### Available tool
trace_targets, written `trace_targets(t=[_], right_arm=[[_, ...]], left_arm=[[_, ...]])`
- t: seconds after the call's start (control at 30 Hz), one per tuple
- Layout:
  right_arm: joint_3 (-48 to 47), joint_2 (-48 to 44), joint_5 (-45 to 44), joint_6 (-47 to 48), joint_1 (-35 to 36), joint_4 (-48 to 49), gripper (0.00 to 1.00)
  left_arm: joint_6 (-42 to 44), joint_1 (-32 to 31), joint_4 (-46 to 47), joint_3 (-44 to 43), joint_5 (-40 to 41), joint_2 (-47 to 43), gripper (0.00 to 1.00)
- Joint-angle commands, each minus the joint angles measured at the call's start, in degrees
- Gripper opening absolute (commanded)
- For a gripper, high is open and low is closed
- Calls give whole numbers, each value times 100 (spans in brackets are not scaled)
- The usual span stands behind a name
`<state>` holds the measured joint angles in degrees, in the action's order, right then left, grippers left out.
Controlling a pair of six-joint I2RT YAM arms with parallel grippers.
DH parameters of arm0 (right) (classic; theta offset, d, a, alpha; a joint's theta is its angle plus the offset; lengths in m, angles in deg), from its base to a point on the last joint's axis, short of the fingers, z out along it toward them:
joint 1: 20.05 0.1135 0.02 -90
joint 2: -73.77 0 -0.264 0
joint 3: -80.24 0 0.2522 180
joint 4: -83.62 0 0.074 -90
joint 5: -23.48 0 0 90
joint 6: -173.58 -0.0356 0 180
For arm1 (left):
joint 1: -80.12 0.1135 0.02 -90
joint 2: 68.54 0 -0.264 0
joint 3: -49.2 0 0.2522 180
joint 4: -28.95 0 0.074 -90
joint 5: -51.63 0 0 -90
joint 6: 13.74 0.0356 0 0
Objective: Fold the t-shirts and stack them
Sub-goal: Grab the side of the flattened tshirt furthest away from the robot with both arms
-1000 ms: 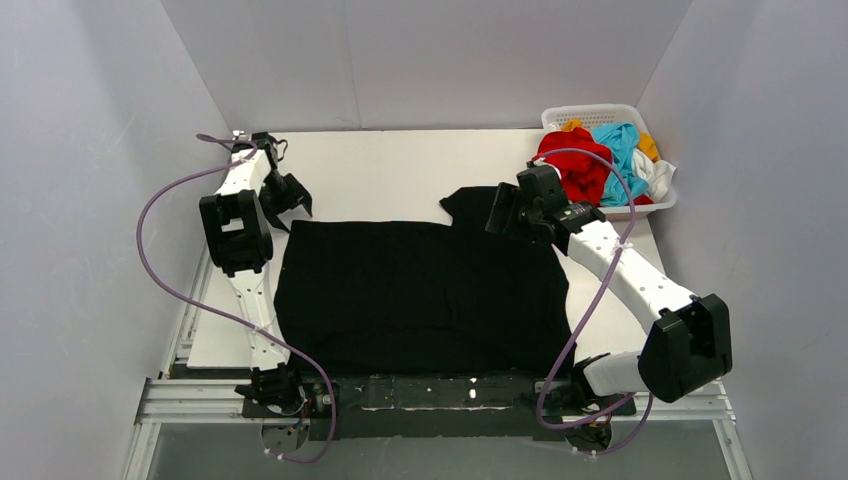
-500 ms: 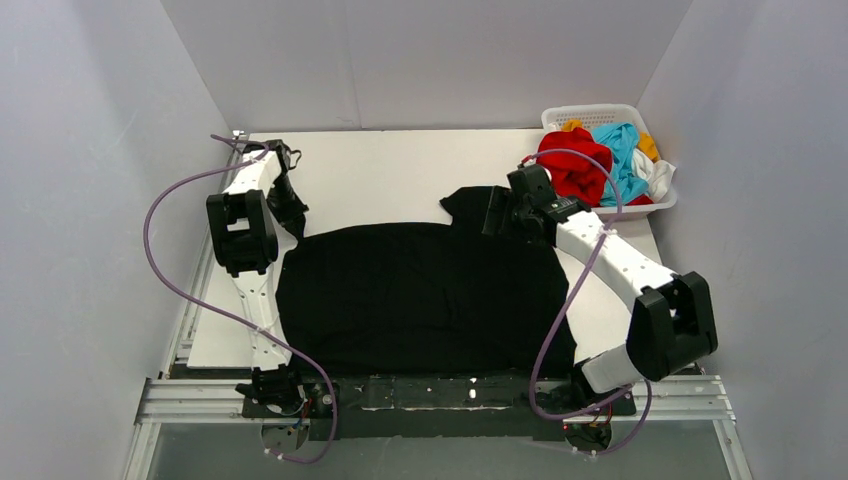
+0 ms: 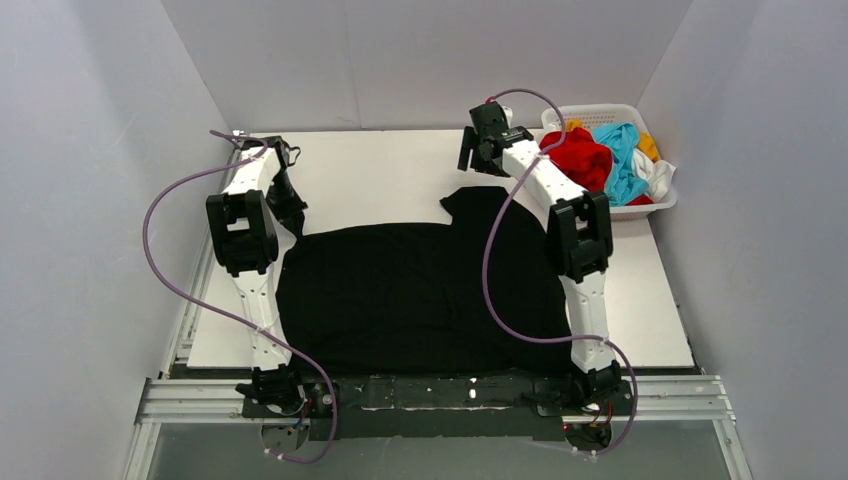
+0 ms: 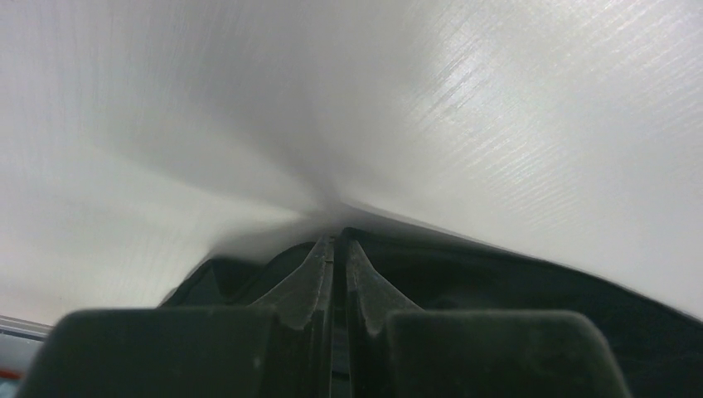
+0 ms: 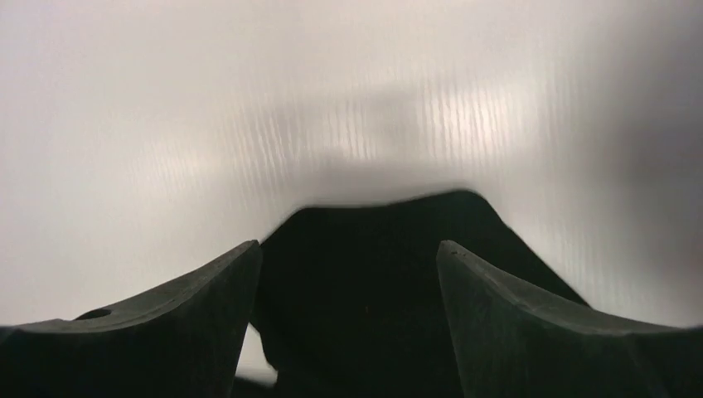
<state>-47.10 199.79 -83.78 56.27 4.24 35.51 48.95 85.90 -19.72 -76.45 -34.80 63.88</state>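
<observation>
A large black t-shirt (image 3: 420, 290) lies spread flat on the white table (image 3: 380, 170). My left gripper (image 3: 291, 217) is at its far left corner, shut on the black cloth. In the left wrist view the fingertips (image 4: 336, 246) are pressed together with black fabric (image 4: 497, 290) around them. My right gripper (image 3: 467, 160) hangs open just beyond the shirt's far right sleeve (image 3: 472, 203). The right wrist view shows that sleeve (image 5: 373, 274) between the spread fingers (image 5: 207, 307), untouched. Red (image 3: 577, 165), light blue (image 3: 622, 152), white (image 3: 657, 176) and orange-yellow (image 3: 649, 146) t-shirts are heaped in the basket.
A white lattice basket (image 3: 597, 112) stands at the table's far right corner, close beside the right arm's forearm. White walls enclose the table on three sides. Purple cables loop off both arms.
My left gripper has shut on the black shirt's far left corner. The right arm has swung away from the shirt's right shoulder toward the far wall, past the sleeve, fingers still spread.
</observation>
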Motion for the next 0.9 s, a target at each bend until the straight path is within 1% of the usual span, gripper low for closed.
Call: trace_targets(t=[0.0,0.07,0.13,0.23,0.4,0.5,0.53,0.57,0.7,0.8,0.87], right_arm=[[-1250,878,-153,181,-12,-641,85],[-1439,1113,-58,163,-12,-622,84],[-1440,1245,78,220,-17,-559,84],[-1377,1299,133,322,3,-713,81],[-617,940,100,487,87,-647,73],[-140,712,96,499,127,-407,66],[-108,690,121,512,128,-364,60],[-138,712,121,541,128,-333,51],[-525,904,19,595,128,-441,26],[-711,885,-29,697,128,-385,11],[-732,769,-111,726,128,-395,2]], left_arm=[[-29,-29,-796,124,-27,-473,0],[-29,-33,-802,181,-27,-533,0],[-37,-33,-801,238,-56,-583,0],[-54,-32,-782,326,-92,-646,0],[-3,-32,-771,436,-7,-676,0],[-2,-30,-766,493,-42,-707,0],[-2,-32,-766,489,-66,-701,0],[-2,-26,-763,485,-84,-707,0],[2,-28,-760,465,-173,-742,0],[6,-25,-764,434,-188,-797,0],[14,-32,-781,438,-206,-866,0]])
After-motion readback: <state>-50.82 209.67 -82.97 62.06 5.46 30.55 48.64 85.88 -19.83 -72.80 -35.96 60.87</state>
